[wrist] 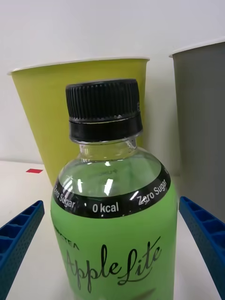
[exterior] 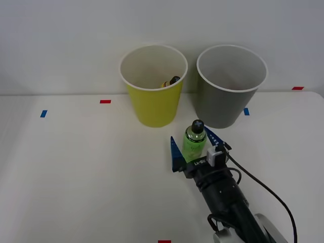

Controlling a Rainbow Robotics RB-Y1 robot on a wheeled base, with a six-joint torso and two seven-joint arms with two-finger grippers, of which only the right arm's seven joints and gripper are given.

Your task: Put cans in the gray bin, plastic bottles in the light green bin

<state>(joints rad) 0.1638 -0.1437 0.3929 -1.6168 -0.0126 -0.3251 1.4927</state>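
Note:
A translucent green plastic bottle (exterior: 194, 140) (wrist: 115, 225) with a black cap stands upright on the white table, just in front of the gap between the two bins. My right gripper (exterior: 191, 137) (wrist: 111, 201) is open around it, one blue finger (exterior: 176, 154) on each side with a gap to the bottle. The light green bin (exterior: 152, 109) (wrist: 42, 117) stands behind at the left. A yellowish-amber bottle (exterior: 171, 82) with a black cap lies inside it against the wall. To its right stands the gray bin (exterior: 223, 109) (wrist: 199, 117). Cans are out of view.
Small tape marks lie on the table: red (exterior: 105, 101) and blue (exterior: 43, 113) at the left, blue (exterior: 246, 111) beside the gray bin, red (exterior: 297, 88) at the far right. A black cable (exterior: 263, 192) loops off my right arm. A white wall rises behind the bins.

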